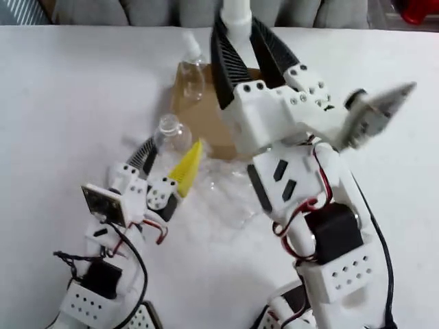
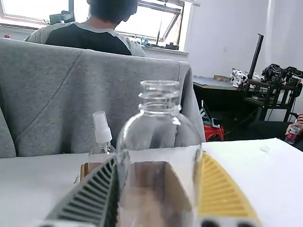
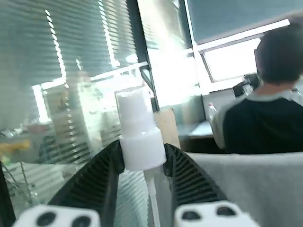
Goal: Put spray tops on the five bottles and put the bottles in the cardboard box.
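Note:
My left gripper (image 1: 169,152) is shut on a clear open-necked bottle (image 1: 171,131), held upright between its grey finger and yellow finger (image 1: 186,168). In the left wrist view the bottle (image 2: 158,156) stands with a bare threaded neck between the jaws. My right gripper (image 1: 240,51) is raised over the far side of the table, shut on a white spray top (image 1: 236,15). The right wrist view shows that spray top (image 3: 138,137) with its dip tube hanging between the black fingers. A capped bottle (image 1: 192,68) stands in the cardboard box (image 1: 209,116); it also appears behind as the capped bottle (image 2: 102,142).
Clear bottles lie on the white table (image 1: 68,103) between the two arms. Grey chair backs (image 2: 57,94) line the table's far edge, with a person seated beyond them.

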